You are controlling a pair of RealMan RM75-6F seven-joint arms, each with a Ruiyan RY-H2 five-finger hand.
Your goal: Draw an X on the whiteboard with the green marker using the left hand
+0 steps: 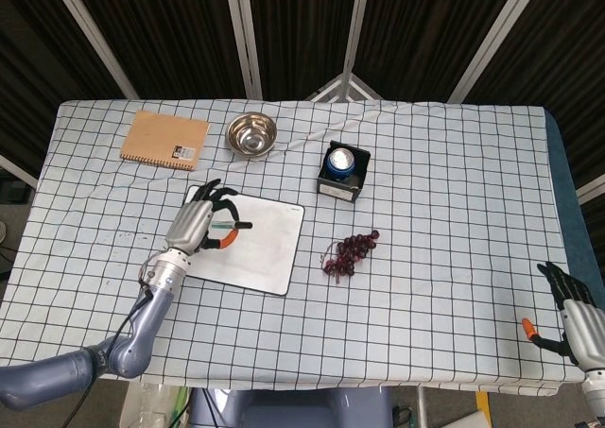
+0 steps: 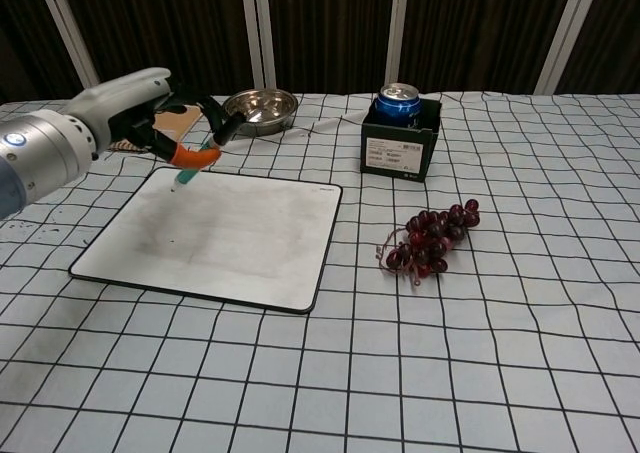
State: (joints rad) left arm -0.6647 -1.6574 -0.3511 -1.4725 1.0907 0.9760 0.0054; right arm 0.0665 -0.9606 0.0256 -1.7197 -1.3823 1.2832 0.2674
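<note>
Right hand [image 1: 573, 307] at near right desk [image 1: 454, 220] edge, fingers apart, holding nothing. Whiteboard [image 2: 215, 235] flat on checkered cloth, surface unmarked. Grapes [image 2: 430, 237] to its right, apart from it. Left hand [image 2: 150, 113] raised above board's far left corner, grasping marker [image 2: 198, 157], marker tilted, lower end over the board; contact cannot be told. Beyond: notebook [image 1: 165, 140], steel bowl [image 2: 260, 107], can [image 2: 399, 103] inside black box [image 2: 400, 145].

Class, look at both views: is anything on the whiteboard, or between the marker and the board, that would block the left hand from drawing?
Nothing visible does. The left hand holds the marker above the whiteboard, near its far left edge, and the board's surface is bare. The bowl and notebook lie beyond it.
</note>
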